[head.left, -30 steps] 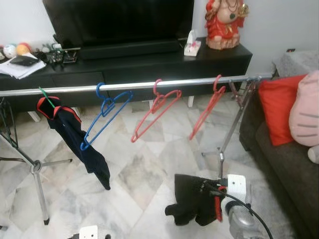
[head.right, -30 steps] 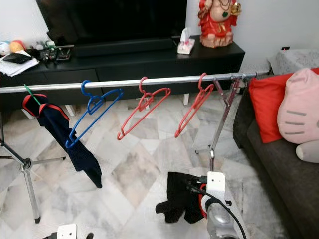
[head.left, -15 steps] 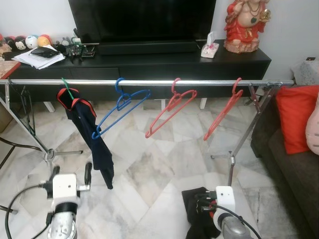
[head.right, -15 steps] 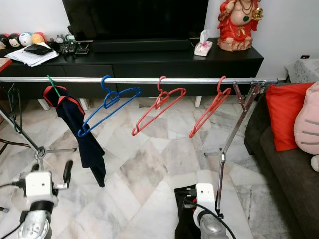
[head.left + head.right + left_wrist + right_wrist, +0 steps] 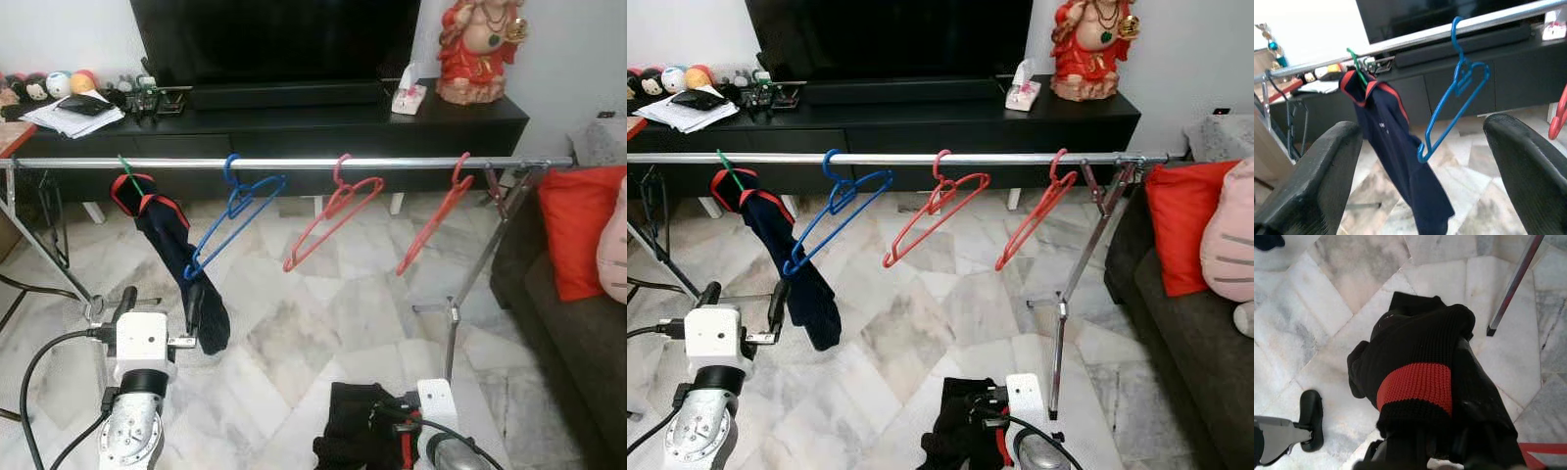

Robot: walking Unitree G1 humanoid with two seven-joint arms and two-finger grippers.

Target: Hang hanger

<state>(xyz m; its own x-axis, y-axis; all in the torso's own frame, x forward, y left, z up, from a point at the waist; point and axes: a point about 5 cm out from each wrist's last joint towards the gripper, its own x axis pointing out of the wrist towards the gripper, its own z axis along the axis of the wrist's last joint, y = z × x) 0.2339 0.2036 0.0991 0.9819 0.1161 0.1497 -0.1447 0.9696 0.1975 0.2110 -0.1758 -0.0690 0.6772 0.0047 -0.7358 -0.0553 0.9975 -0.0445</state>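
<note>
Left hand (image 5: 159, 303) spread wide and empty, raised facing the blue hanger (image 5: 232, 220) on the rail (image 5: 294, 162) ahead, light stiff plastic, best taken at neck under hook; right hand (image 5: 1449, 450) low, clamping soft black-red garment (image 5: 1420, 382) above the floor.

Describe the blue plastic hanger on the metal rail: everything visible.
The blue plastic hanger is thin, with an open hook and a small inner loop below the neck. It is empty and hangs by its hook on the metal rail, tilted with its lower end swung left, beside the navy garment with red trim; whether they touch is unclear.
</note>
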